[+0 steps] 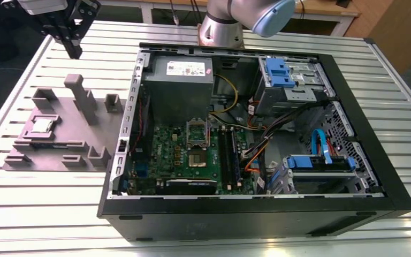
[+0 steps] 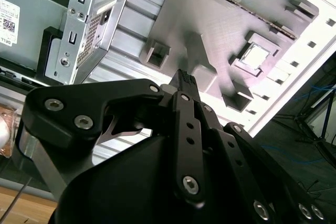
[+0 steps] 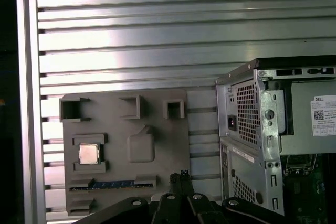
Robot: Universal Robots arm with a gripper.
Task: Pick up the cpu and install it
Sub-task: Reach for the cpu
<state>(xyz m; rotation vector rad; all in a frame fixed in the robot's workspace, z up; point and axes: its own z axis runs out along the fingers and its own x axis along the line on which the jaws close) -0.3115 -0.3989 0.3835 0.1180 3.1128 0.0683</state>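
I see the gripper (image 1: 74, 52) hanging in the air above the slatted metal table (image 1: 41, 206), towards the exterior view's left, high over the grey fixture plate (image 1: 66, 120); its fingers are drawn together to a single narrow tip with nothing between them, and both wrist views show the same closed tip (image 2: 184, 77) (image 3: 181, 174).

The cpu (image 1: 43, 125) lies flat in a square pocket of the fixture plate, silver top up, well apart from the gripper and touched by nothing; in the first wrist view it (image 3: 88, 153) sits in its pocket on the side of the plate (image 3: 157, 145) away from the computer case (image 3: 262, 129); in the second wrist view it (image 2: 257, 56) shows past the fingertip, on the plate (image 2: 210, 19).

Just beside the fixture, on the exterior view's right, the case (image 1: 248, 217) lies open on its side; inside I see the green motherboard (image 1: 169, 155) and, beyond it, the grey power supply (image 1: 179, 88).
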